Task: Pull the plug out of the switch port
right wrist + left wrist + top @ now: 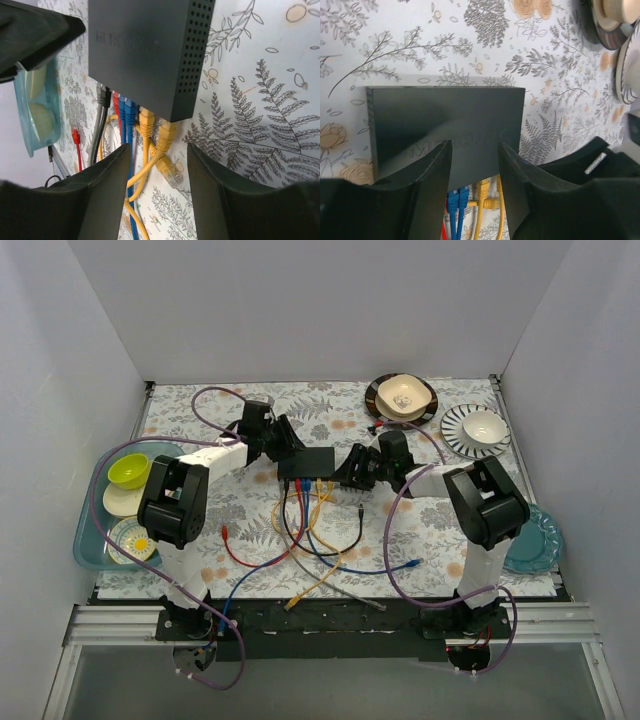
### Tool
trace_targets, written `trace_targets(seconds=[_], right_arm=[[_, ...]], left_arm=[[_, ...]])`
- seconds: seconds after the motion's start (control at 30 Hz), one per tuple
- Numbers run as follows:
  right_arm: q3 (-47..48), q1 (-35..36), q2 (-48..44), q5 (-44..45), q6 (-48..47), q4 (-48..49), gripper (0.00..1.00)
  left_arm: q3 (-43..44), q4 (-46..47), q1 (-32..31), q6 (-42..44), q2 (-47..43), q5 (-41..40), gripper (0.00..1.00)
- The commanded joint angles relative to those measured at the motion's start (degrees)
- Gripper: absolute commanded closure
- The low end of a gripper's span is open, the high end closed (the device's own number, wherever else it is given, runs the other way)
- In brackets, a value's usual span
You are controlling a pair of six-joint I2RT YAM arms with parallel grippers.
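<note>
The switch [307, 462] lies flat near the middle of the flower-patterned surface [450, 530], its row of sockets facing the arm bases. Seen from the right wrist, the sockets carry a dark plug [103, 95], a red plug [116, 103], two blue plugs [128, 109] and two yellow plugs [147, 123] side by side, all seated in the switch [145, 45]. Their cables [300, 530] trail toward the near edge in a loose tangle of red, blue, yellow and black. The left hand [286, 447] reaches in from the left, over the far left part of the box. In its own camera the left hand [474, 150] has its fingers parted with a clear gap and the top of the switch [445, 115] behind them, and it grips nothing. Whether the fingertips press on the lid cannot be told. The right hand [352, 472] sits just beside the right end of the switch. In the right wrist view the right hand [157, 150] is about half open, with the yellow plugs and their cables showing in the gap beyond its fingers, and nothing is clamped. A teal tray [85, 540] with a green bowl [128, 470] stands at the left edge. A dark plate [376, 398] with a beige bowl [404, 395] and a striped plate [452, 425] stand at the far right.
</note>
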Motion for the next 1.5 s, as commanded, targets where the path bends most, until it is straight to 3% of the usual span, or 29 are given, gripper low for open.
trace_targets(seconds=[0.0,0.37,0.73,1.0,1.47], right_arm=[[2.8,-0.2,3.6,-5.3,3.2,5.6,0.44],[4.9,-2.8,10.0,-6.6,7.3,7.6,0.50],[5.4,-3.3,12.8,-8.5,8.4,8.3,0.60],[0.6,-2.4,9.8,-10.2,8.1,8.2,0.46],[3.8,-1.6,13.1,-9.1,10.4,7.1,0.55]], left_arm=[[3.1,2.1,-0.2,-0.5,1.9,4.5,0.59],[1.1,1.9,0.0,-6.5,4.7,4.9,0.59],[-0.6,1.2,0.0,-6.8,4.0,4.8,0.60],[-0.8,1.3,0.4,-7.6,4.2,5.0,0.59],[-1.9,1.8,0.5,-8.5,3.8,5.3,0.59]])
